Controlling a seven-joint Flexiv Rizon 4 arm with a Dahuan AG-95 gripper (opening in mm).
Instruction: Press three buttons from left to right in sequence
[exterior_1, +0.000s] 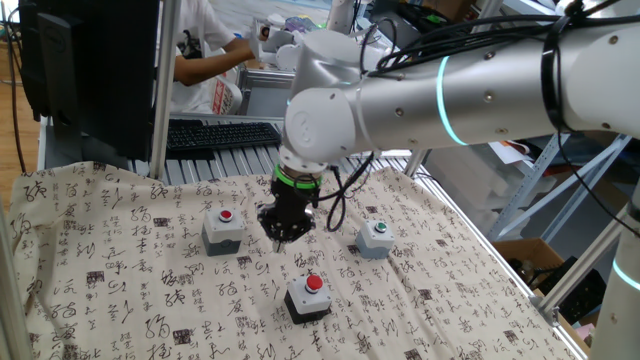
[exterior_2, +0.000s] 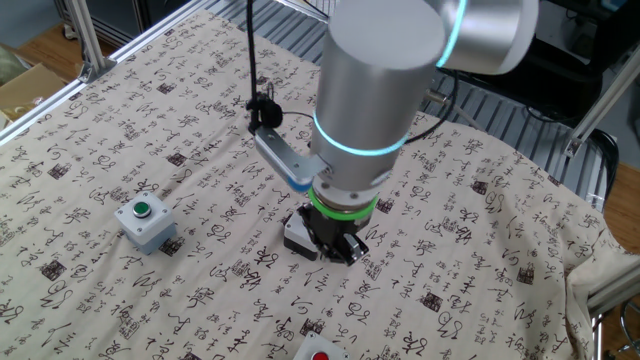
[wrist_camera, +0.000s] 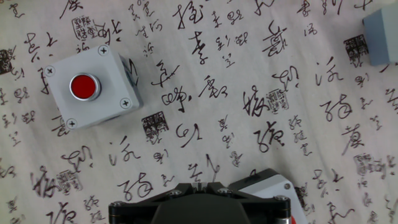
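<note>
Three button boxes sit on the patterned cloth. The grey box with the small red button (exterior_1: 223, 228) is on the left and also shows in the hand view (wrist_camera: 90, 87). The black-and-white box with the red dome (exterior_1: 310, 295) is nearest the front. The light grey box with the green button (exterior_1: 376, 238) is on the right and shows in the other fixed view (exterior_2: 145, 220). My gripper (exterior_1: 283, 235) hangs above the cloth between the three boxes, touching none, with its fingertips together and empty. In the hand view the gripper (wrist_camera: 202, 185) partly hides the black-and-white box (wrist_camera: 268, 185).
The cloth with black characters (exterior_1: 120, 270) covers the table. A keyboard (exterior_1: 220, 133) lies beyond the cloth's far edge, and a person (exterior_1: 205, 55) sits behind it. A dark monitor (exterior_1: 85, 70) stands at back left. The arm's cable (exterior_2: 262, 105) loops above the cloth.
</note>
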